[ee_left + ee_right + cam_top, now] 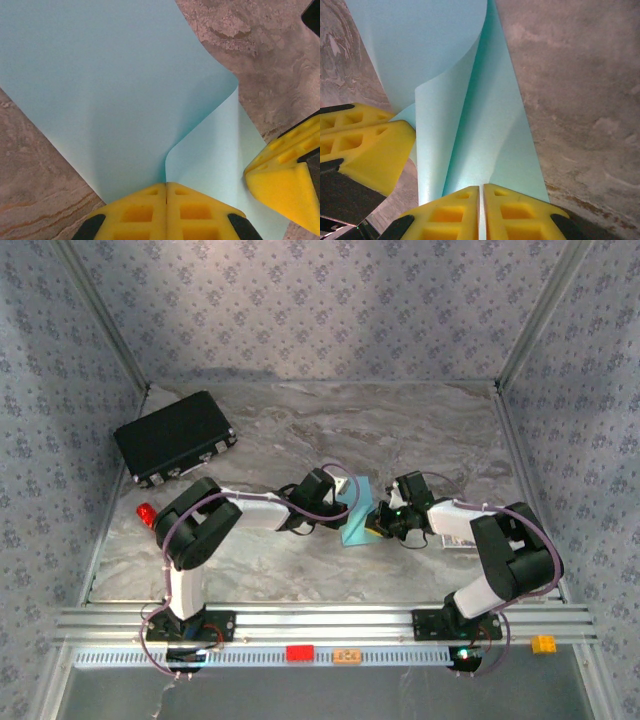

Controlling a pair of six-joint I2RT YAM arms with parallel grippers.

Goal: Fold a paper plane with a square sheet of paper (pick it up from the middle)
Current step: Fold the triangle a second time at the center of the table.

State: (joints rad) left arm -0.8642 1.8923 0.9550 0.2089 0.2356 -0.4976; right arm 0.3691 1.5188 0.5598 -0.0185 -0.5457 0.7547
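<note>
Between patterned walls (300,310), marbled tabletop (400,430)

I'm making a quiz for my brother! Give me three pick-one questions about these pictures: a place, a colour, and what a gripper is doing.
1. Where on the table is the black case? A) far left B) near right C) middle
2. What colour is the square sheet of paper? A) pink B) white C) light blue
3. The left gripper is: A) wide open B) shut on the paper C) half open
A: it lies far back left. C: both wrist views show pale blue. B: its jaws meet on the sheet.
</note>
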